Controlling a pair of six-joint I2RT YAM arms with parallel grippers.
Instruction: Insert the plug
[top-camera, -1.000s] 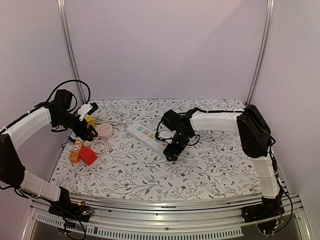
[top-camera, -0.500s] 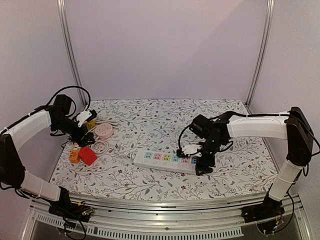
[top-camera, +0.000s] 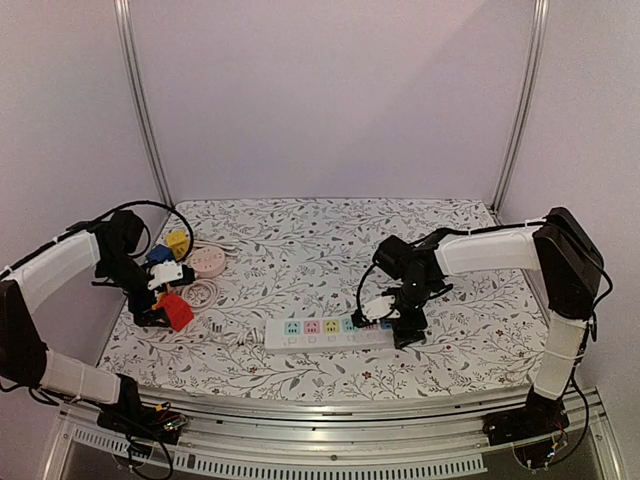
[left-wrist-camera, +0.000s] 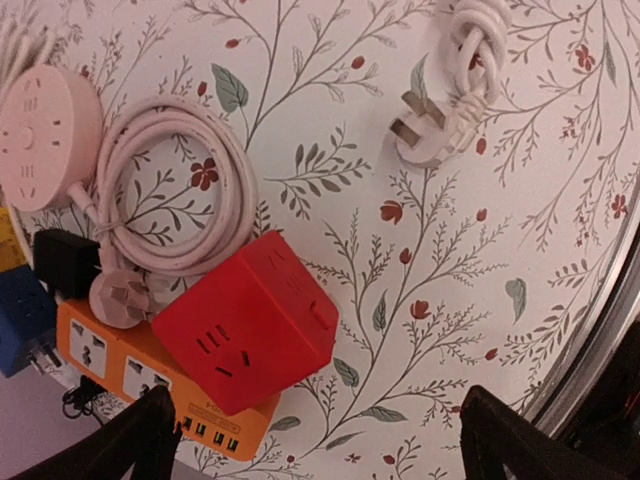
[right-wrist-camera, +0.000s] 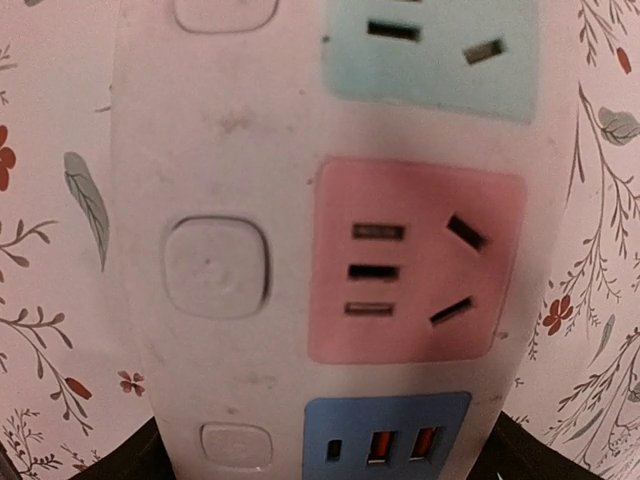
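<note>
**Power strip (top-camera: 320, 333) up front now, red cube next**

Drags the strip from mid-table (top-camera: 400, 240) to the front edge, right hand (top-camera: 398, 328) clamped across its end. Swings the left hand (top-camera: 152, 300) down off the back corner, spread wide and empty over the red cube (left-wrist-camera: 245, 320). White plug (left-wrist-camera: 425, 138) loose just beside, but the cube is probably the next grab.

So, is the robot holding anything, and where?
Right gripper grips the power strip across its width at the blue end. Left gripper is open, holding nothing.
</note>
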